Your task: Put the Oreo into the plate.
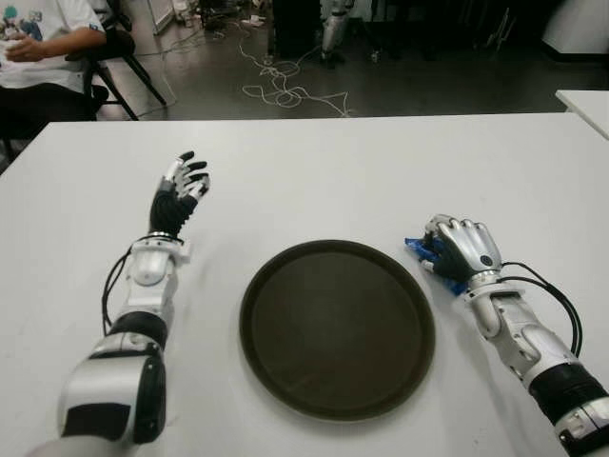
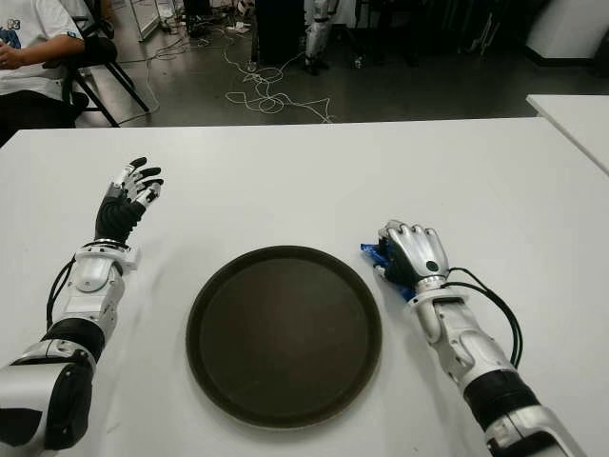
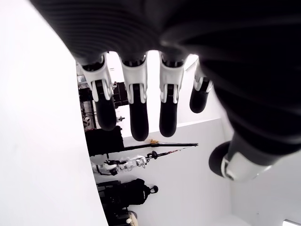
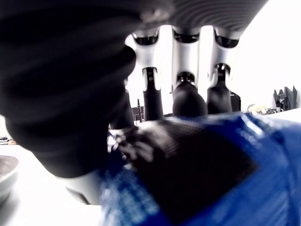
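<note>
A blue Oreo pack (image 1: pixel 419 249) lies on the white table (image 1: pixel 314 181) just right of the round dark brown plate (image 1: pixel 337 327). My right hand (image 1: pixel 459 249) covers the pack from above, its fingers curled down around it; the right wrist view shows the blue wrapper (image 4: pixel 225 174) filling the space under the palm. Only the pack's left end sticks out from beneath the fingers. My left hand (image 1: pixel 179 190) shows to the left of the plate, fingers spread and holding nothing.
A second white table's corner (image 1: pixel 585 103) shows at the far right. A seated person (image 1: pixel 43 43) is at the back left beyond the table edge. Cables (image 1: pixel 285 90) lie on the floor behind.
</note>
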